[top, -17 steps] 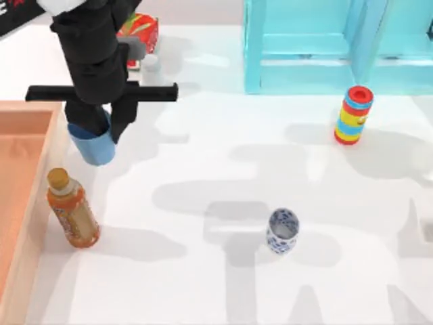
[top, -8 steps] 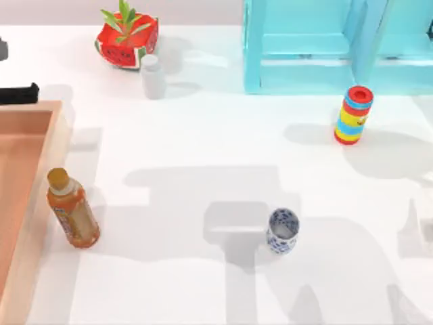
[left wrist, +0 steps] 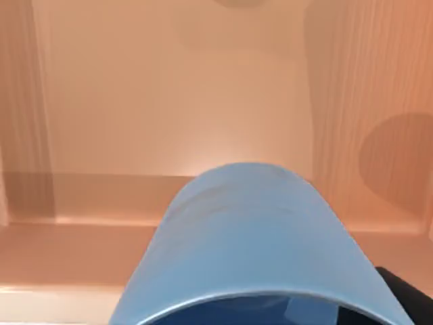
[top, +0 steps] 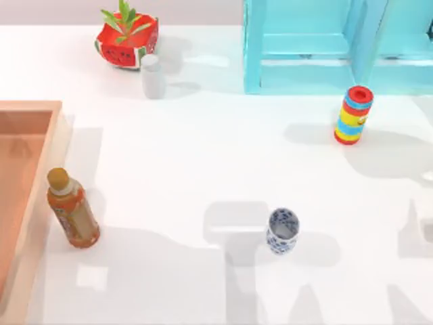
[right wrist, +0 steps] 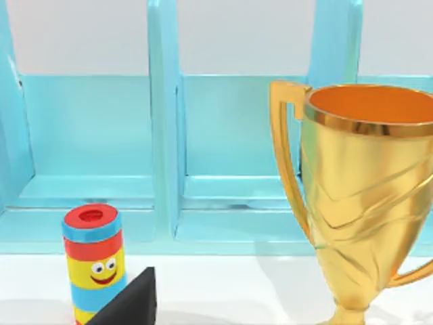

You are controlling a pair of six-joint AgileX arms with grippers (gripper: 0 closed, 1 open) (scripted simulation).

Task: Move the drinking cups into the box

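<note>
Gone from above the desk (top: 203,156), the left arm now holds the blue tumbler (left wrist: 250,237) over the box (top: 27,135), jaws apparently gripping it. Light, rigid, smooth. The patterned cup (top: 282,231) waits centre-near; right jaws' state cannot be told.

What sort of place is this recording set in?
Most likely a rendered tabletop test scene, not a real room: a plain white table holds an unrelated mix of props, such as a turquoise shelf, a gold trophy, a wooden box and a watermelon-patterned plant pot.
</note>
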